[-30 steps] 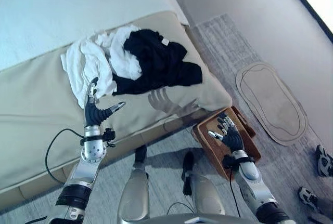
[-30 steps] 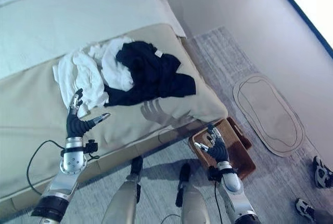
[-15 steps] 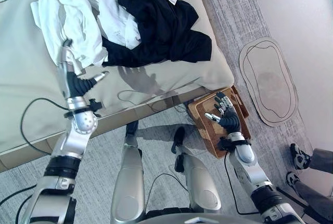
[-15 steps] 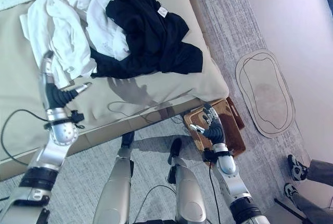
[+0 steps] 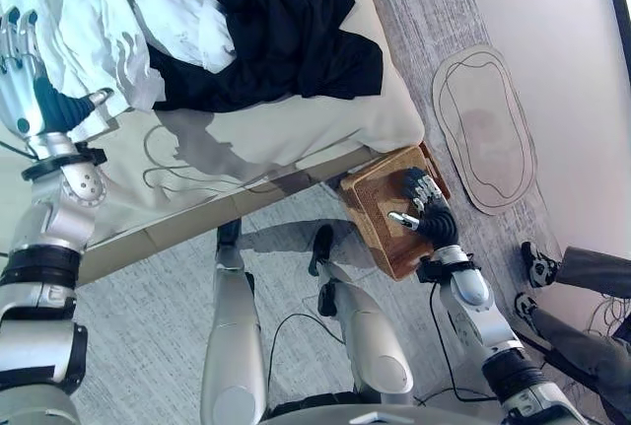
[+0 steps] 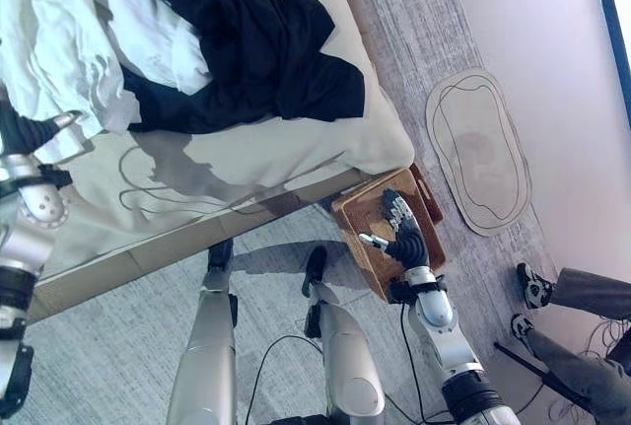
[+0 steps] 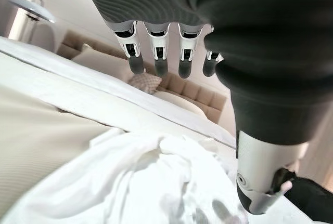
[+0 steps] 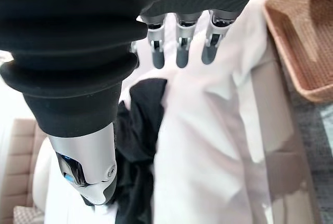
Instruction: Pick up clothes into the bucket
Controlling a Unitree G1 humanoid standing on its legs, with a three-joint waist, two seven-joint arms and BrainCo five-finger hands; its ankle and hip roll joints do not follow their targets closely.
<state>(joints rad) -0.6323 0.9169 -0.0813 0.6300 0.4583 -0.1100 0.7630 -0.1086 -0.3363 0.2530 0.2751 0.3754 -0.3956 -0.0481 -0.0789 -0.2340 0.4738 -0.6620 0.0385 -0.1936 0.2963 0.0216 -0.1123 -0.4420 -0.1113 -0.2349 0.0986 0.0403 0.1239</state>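
Where the bed [image 5: 296, 139] ends at its corner, grey carpet [image 5: 148, 346] lies open beside it, with a wicker basket [image 5: 370, 210] on the floor just off that corner and an oval mat [image 5: 483, 129] beyond. The left hand [image 5: 25, 80], fingers straight and relaxed, hovers at the edge of the white clothes [image 5: 89, 11], holding nothing. The right hand [image 5: 426, 216], likewise relaxed and empty, hangs over the basket. The white clothes lie crumpled, partly under a rumpled black garment [image 5: 266, 31] on the bed.

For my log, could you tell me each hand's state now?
Left hand: open, holding nothing.
Right hand: open, holding nothing.
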